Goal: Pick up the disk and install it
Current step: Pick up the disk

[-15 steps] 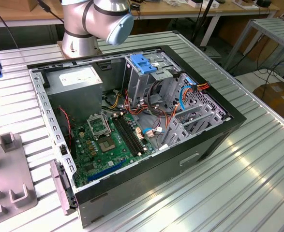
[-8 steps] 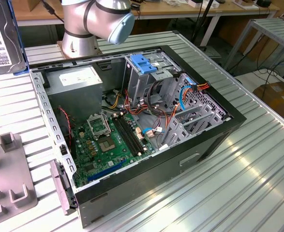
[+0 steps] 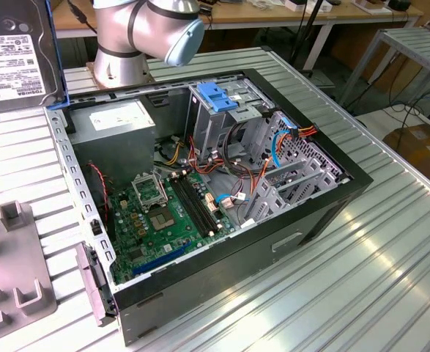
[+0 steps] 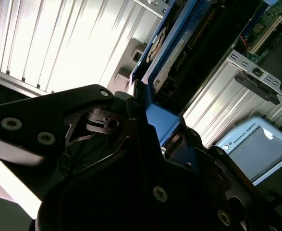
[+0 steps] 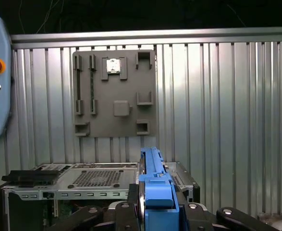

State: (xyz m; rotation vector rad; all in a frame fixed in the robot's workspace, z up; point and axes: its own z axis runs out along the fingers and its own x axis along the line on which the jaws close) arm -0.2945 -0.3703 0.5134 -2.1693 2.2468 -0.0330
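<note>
The claw [image 5: 157, 210] is clenched on the disk [image 3: 13, 62], holding it up in the air off the ribbed surface [image 3: 390, 242]. It sits past the open computer case [image 3: 295, 238] at the exterior view's left, with open room around it. The disk has a grey metal body, a white label and a bright blue carrier rail along its edge.

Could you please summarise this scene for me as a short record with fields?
Held item: grey-metal hard disk in a bright blue plastic carrier, not yet installed
Gripper: gripper shut on the disk
Case: open black computer case, lying on its side, green motherboard exposed
Surface: ribbed metal table
Also there: grey plastic fixture tray, at the exterior view's left
</note>
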